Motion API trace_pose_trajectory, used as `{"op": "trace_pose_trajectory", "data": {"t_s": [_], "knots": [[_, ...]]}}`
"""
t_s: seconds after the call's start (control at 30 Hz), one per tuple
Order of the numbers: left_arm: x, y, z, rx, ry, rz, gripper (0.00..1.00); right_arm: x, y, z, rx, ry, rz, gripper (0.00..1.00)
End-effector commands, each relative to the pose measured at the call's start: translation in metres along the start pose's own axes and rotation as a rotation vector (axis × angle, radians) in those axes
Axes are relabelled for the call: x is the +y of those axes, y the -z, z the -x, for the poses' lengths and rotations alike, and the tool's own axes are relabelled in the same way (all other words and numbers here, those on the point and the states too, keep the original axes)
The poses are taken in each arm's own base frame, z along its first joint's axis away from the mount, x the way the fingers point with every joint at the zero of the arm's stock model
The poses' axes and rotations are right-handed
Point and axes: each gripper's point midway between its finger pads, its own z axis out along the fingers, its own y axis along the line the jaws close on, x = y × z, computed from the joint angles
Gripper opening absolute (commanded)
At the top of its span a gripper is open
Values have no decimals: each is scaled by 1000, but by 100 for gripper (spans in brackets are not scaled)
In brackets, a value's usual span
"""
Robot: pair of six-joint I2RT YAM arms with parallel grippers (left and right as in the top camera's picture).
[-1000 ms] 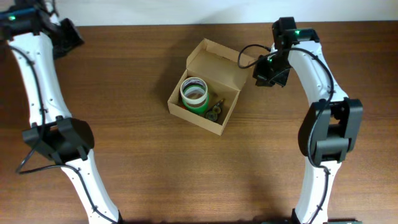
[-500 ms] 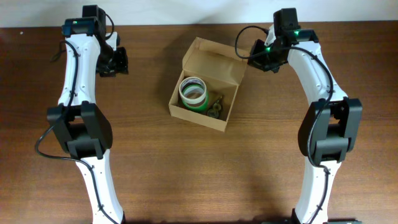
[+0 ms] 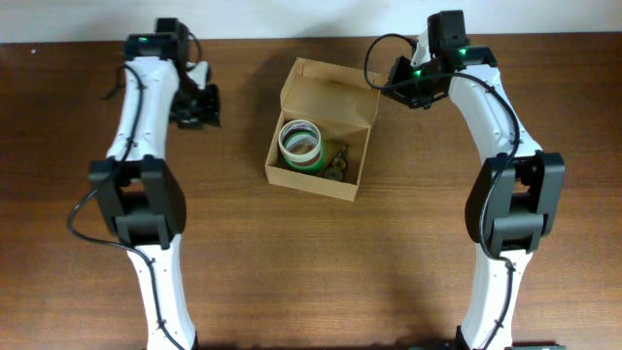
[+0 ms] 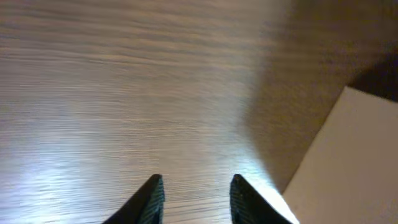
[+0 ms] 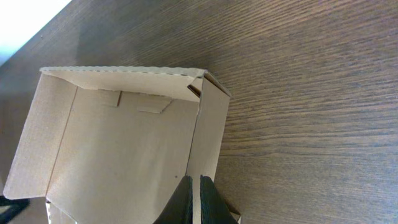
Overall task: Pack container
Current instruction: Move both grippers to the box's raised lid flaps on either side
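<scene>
The container is a tan cardboard box, open, in the middle of the table. Its hinged lid stands up at the back. Inside are a green and white tape roll and a small dark item. My right gripper is at the lid's right corner. In the right wrist view it is shut on the lid's side flap. My left gripper is left of the box, open and empty over bare wood. The box wall shows at that view's right edge.
The brown wooden table extends all round the box. A white wall edge runs along the back. Both arm bases stand at the table's front edge.
My left arm has swung in from the far left toward the box. My right gripper has moved toward the table's far side, onto the lid's corner. The box has turned slightly and the lid stands more upright.
</scene>
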Motion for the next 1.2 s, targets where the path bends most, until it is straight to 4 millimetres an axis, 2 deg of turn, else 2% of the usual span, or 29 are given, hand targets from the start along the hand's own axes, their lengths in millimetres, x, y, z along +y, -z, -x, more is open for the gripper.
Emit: {"op": "trace_pose_trajectory", "data": {"t_s": [0.0,0.13,0.27,0.4,0.6,0.9,1.17], "knots": [[-28,1,-9,11,-68,-30,27,-14,-2,5,3,-11,5,7],[-43,-3,-18,41,-97,-29,10,-30,7,20,-33,-37,1,7],[-49,-4,-26,69,-105,-28,3,-40,19,36,-73,-54,33,7],[-51,-4,-35,106,-90,-26,2,-47,27,46,-95,-65,68,7],[-62,-3,-49,157,-79,-60,2,-51,29,49,-102,-72,66,7],[-91,-6,-62,190,-118,-73,2,-52,29,49,-103,-72,62,7],[-113,-7,-82,247,-125,-61,2,-52,29,49,-103,-72,62,7]]}}
